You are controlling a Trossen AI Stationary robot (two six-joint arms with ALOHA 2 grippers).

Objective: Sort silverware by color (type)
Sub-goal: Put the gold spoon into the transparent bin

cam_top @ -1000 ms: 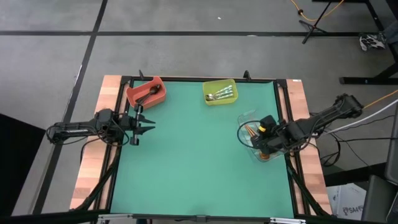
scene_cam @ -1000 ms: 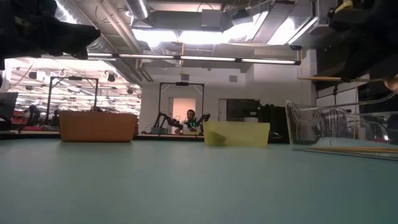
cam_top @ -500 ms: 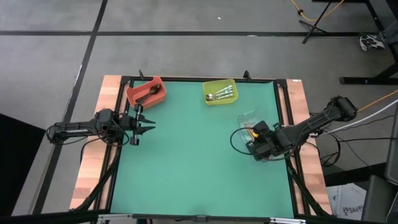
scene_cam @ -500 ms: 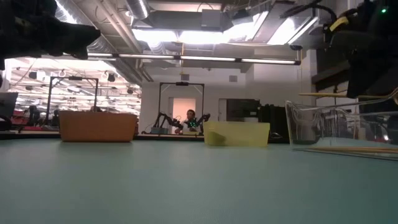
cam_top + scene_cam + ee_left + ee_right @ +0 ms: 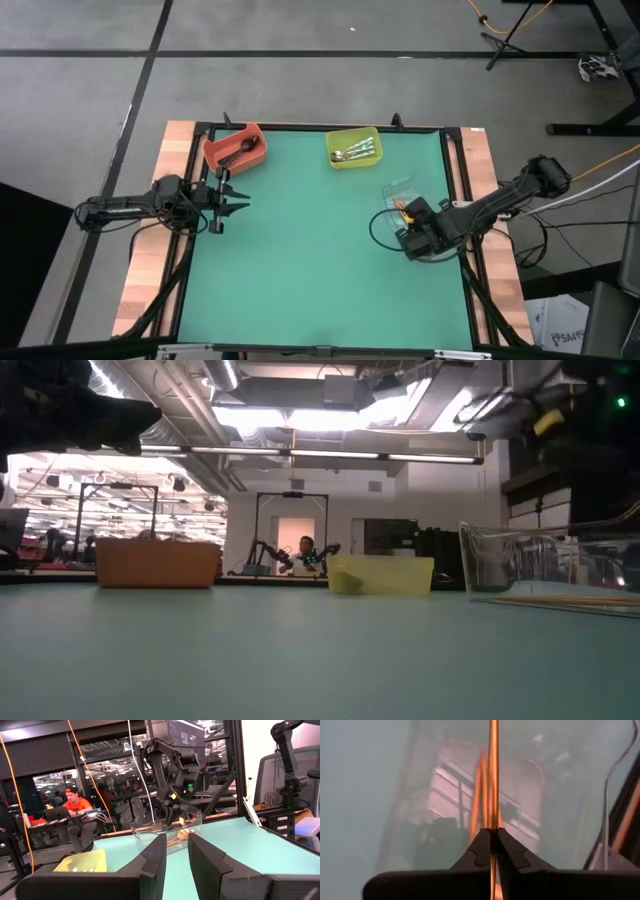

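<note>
Right wrist view: right gripper (image 5: 492, 842) pinches 1 copper-gold spoon (image 5: 493, 775); no writing legible.

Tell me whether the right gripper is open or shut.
Shut: in the right wrist view the right gripper's fingers pinch a copper-gold spoon handle above the clear bin.

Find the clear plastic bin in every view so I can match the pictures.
High view: clear bin at the mat's right side, the right gripper over its near part.
Low view: at the right edge.
Left wrist view: centre, beyond the fingers.
Right wrist view: fills the picture, the gripper shut on a copper spoon.
Shared landmark: the yellow-green bin, except in the right wrist view.
</note>
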